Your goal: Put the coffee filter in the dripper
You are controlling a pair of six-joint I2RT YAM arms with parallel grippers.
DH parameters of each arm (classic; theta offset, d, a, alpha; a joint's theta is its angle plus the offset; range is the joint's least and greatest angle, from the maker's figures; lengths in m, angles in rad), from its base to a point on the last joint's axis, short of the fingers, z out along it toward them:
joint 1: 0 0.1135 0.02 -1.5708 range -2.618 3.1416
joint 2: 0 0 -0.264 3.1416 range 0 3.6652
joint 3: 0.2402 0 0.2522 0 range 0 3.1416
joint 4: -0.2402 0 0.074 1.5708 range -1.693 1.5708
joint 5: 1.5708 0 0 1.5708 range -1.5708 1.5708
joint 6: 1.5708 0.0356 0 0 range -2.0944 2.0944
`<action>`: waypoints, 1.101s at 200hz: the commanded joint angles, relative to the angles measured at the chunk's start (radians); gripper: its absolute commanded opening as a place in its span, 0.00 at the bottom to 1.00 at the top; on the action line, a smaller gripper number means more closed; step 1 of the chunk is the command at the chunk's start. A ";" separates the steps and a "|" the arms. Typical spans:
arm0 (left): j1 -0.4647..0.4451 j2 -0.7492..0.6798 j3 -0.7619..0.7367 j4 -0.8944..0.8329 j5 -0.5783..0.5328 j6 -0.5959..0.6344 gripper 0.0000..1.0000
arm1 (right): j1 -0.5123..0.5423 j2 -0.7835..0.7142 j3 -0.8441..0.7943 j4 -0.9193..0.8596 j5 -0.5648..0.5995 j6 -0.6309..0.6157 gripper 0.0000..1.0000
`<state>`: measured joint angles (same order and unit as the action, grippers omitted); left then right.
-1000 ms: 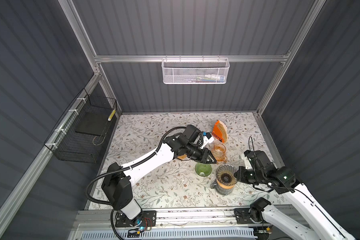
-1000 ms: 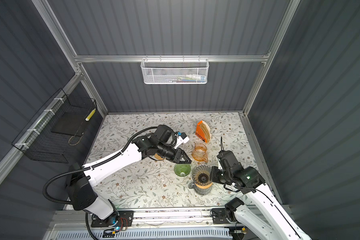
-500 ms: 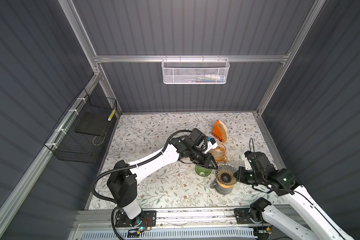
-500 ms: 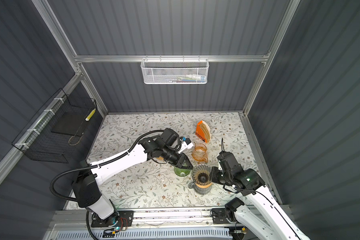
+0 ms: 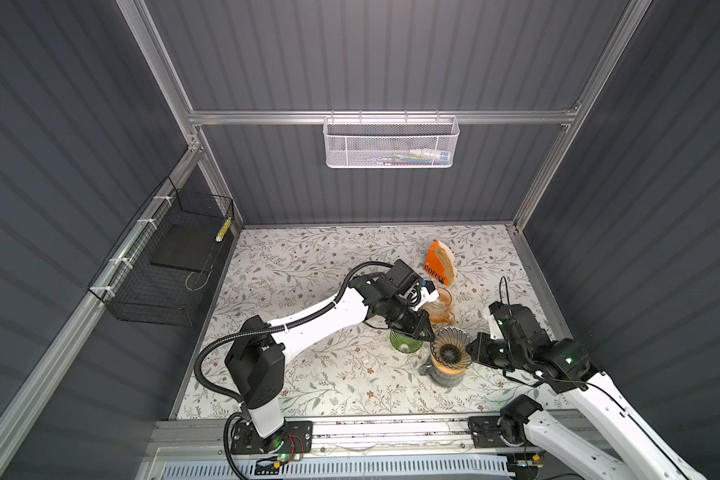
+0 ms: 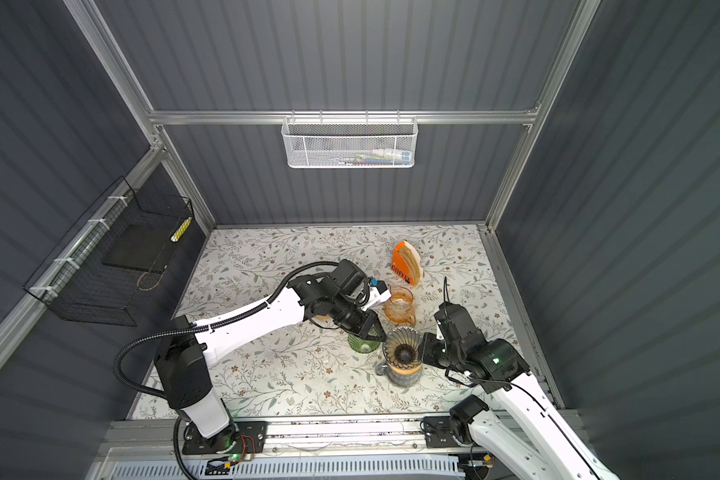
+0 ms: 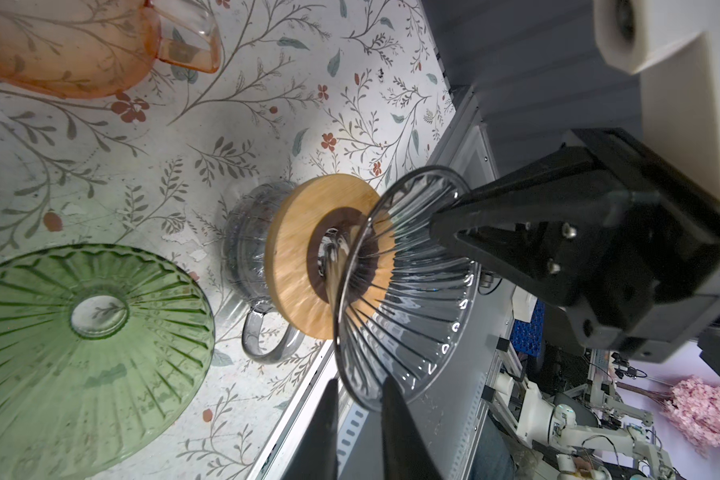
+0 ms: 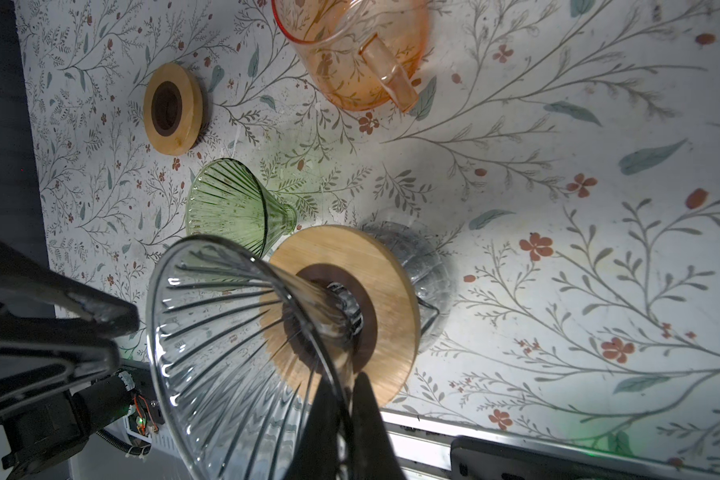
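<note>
Tabletop [image 5: 308,374]: white, grey-green leaf sprigs, small red flowers. Clear dripper [image 5: 449,351]: colourless, ribbed; tan wooden collar [image 7: 308,232]. Green dripper [image 5: 406,345]: ribbed. Glass pitcher [image 8: 350,62]: orange. Filter box [image 5: 435,266]: orange, dark lettering.

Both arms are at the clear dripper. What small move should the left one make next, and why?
Probably close the left gripper fully: its fingers straddle the rim of the clear dripper, perhaps not yet tight, while the right gripper pinches the opposite side.

R fingers [image 8: 373,428] on clear dripper [image 8: 233,353] rim, green dripper [image 8: 229,208] beside, orange mug [image 8: 341,62] nr
</note>
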<state>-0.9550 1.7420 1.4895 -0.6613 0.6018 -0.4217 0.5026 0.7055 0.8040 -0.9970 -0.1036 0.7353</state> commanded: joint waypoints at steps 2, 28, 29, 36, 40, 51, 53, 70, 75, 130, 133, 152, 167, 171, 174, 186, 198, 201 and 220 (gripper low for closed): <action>-0.006 0.017 0.039 -0.036 -0.035 0.026 0.18 | -0.001 0.000 -0.028 -0.052 0.040 0.009 0.00; -0.006 0.028 0.048 -0.040 -0.050 0.027 0.15 | -0.002 0.000 -0.029 -0.054 0.040 0.009 0.00; -0.006 0.027 0.048 -0.041 -0.049 0.027 0.15 | -0.003 0.000 -0.030 -0.054 0.040 0.009 0.00; -0.007 0.029 0.049 -0.041 -0.049 0.027 0.14 | -0.002 0.000 -0.032 -0.056 0.041 0.009 0.00; -0.006 0.031 0.049 -0.040 -0.050 0.027 0.14 | -0.003 0.000 -0.032 -0.057 0.042 0.009 0.00; -0.006 0.034 0.049 -0.040 -0.050 0.027 0.14 | -0.003 0.000 -0.034 -0.057 0.044 0.009 0.00; -0.006 0.035 0.049 -0.041 -0.050 0.027 0.14 | -0.002 0.000 -0.034 -0.056 0.044 0.009 0.00; -0.008 0.040 0.051 -0.038 -0.047 0.027 0.14 | -0.001 -0.001 -0.037 -0.056 0.042 0.010 0.00; -0.009 0.040 0.051 -0.037 -0.045 0.027 0.13 | -0.001 -0.001 -0.038 -0.056 0.042 0.011 0.00; -0.016 0.056 0.063 -0.036 -0.039 0.029 0.13 | -0.002 -0.001 -0.041 -0.057 0.045 0.012 0.00; -0.017 0.057 0.064 -0.037 -0.039 0.029 0.13 | -0.002 -0.001 -0.042 -0.057 0.045 0.012 0.00; -0.020 0.061 0.066 -0.040 -0.039 0.030 0.12 | -0.003 -0.001 -0.043 -0.059 0.047 0.013 0.00; -0.021 0.065 0.066 -0.041 -0.040 0.032 0.11 | -0.002 -0.001 -0.046 -0.061 0.048 0.016 0.00; -0.022 0.065 0.066 -0.043 -0.040 0.034 0.11 | -0.002 -0.001 -0.047 -0.062 0.049 0.016 0.00; -0.022 0.066 0.066 -0.044 -0.040 0.034 0.10 | -0.002 -0.001 -0.048 -0.063 0.048 0.018 0.00; -0.024 0.068 0.064 -0.044 -0.040 0.035 0.10 | -0.002 0.000 -0.051 -0.067 0.051 0.021 0.00; -0.025 0.071 0.059 -0.044 -0.042 0.034 0.10 | -0.002 0.003 -0.054 -0.072 0.053 0.022 0.00; -0.025 0.071 0.058 -0.043 -0.041 0.035 0.09 | -0.002 0.004 -0.055 -0.073 0.053 0.022 0.00; -0.028 0.073 0.048 -0.038 -0.039 0.031 0.09 | -0.002 0.009 -0.063 -0.078 0.055 0.028 0.00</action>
<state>-0.9737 1.7935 1.5307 -0.6731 0.5610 -0.4110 0.5026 0.6949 0.7914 -0.9916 -0.0998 0.7517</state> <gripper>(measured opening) 0.091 0.079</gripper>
